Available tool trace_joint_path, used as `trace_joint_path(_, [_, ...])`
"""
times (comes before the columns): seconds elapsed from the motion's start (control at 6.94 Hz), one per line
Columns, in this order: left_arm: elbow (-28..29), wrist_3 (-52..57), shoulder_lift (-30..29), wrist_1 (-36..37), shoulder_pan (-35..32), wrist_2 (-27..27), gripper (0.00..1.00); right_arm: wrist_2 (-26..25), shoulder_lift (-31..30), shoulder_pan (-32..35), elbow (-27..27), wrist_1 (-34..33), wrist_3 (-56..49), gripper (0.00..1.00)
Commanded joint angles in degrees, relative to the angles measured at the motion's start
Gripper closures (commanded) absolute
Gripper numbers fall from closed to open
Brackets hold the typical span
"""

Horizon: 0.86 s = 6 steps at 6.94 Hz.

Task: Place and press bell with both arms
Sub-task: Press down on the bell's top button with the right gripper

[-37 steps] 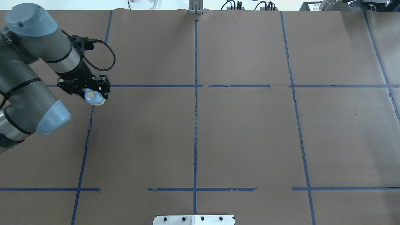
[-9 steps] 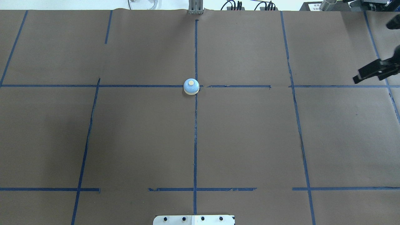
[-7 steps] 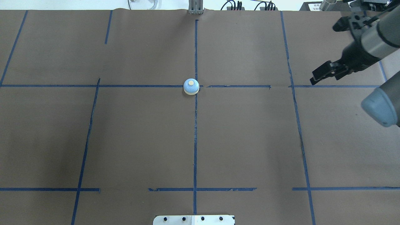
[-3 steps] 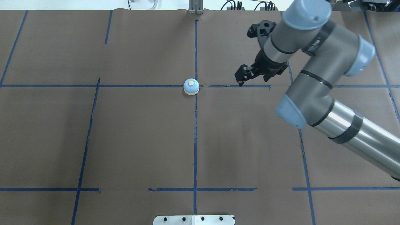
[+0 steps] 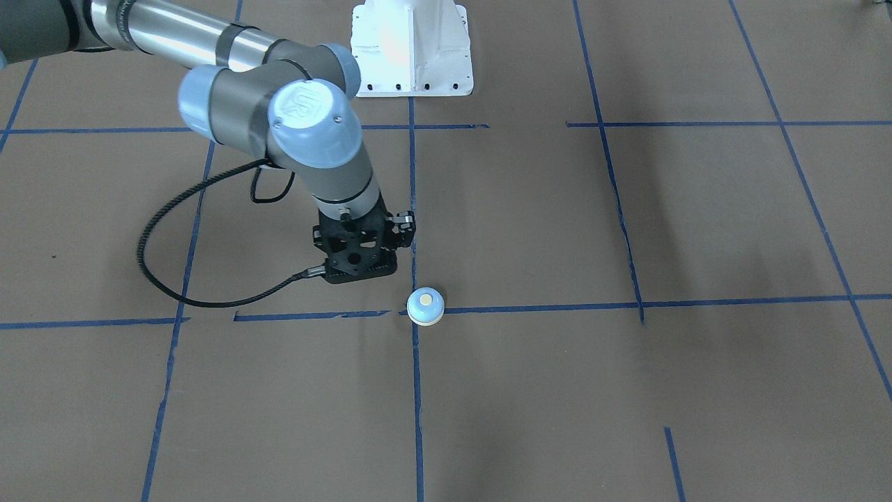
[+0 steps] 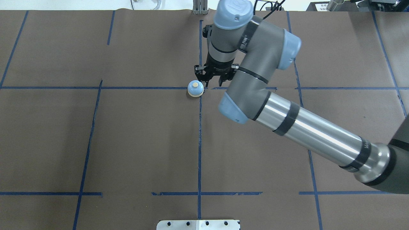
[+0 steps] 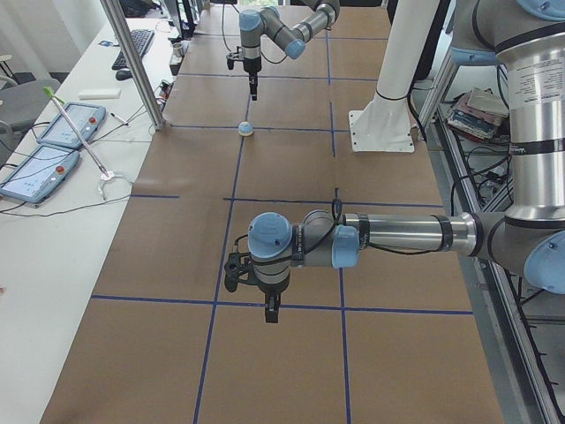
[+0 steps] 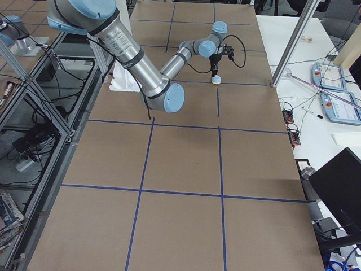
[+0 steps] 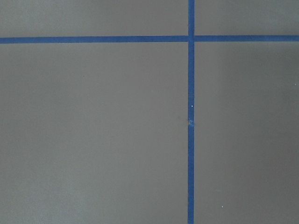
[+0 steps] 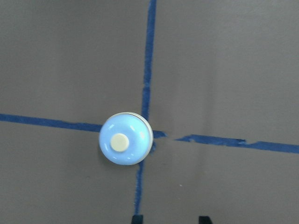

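The bell (image 6: 195, 88) stands upright on the brown paper at the centre tape crossing, free of both grippers; it also shows in the front view (image 5: 426, 307) and the right wrist view (image 10: 125, 138). My right gripper (image 6: 213, 83) points down above the table just right of the bell, not touching it. Its two fingertips (image 10: 137, 218) show apart at the bottom of the wrist view, empty. My left gripper (image 7: 271, 311) hangs over the table far from the bell, on the robot's left; I cannot tell if it is open. The left wrist view shows only paper and tape.
Blue tape lines (image 6: 199, 137) grid the brown paper. The white pedestal (image 5: 411, 45) stands at the robot's side. A side table with tablets (image 7: 48, 132) and a metal pole (image 7: 132, 62) lies beyond the far edge.
The left gripper, which held the bell at the left, has left the overhead view; the bell now stands at the centre. The right arm has swept in from the right to beside the bell.
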Motion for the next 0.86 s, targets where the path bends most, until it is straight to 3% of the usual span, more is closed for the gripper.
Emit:
trace_joint_path(0.0, [-0.11,-0.07,0.01,0.00,0.09,0.00,0.00,-1.81,8.60,-1.57,-11.63,0.11,3.33,1.00])
trace_joint_path(0.72, [-0.20,-0.07,-0.08,-0.09,0.09,0.00,0.00,-6.38,10.21,-2.19,-18.79,4.50,3.24,1.00])
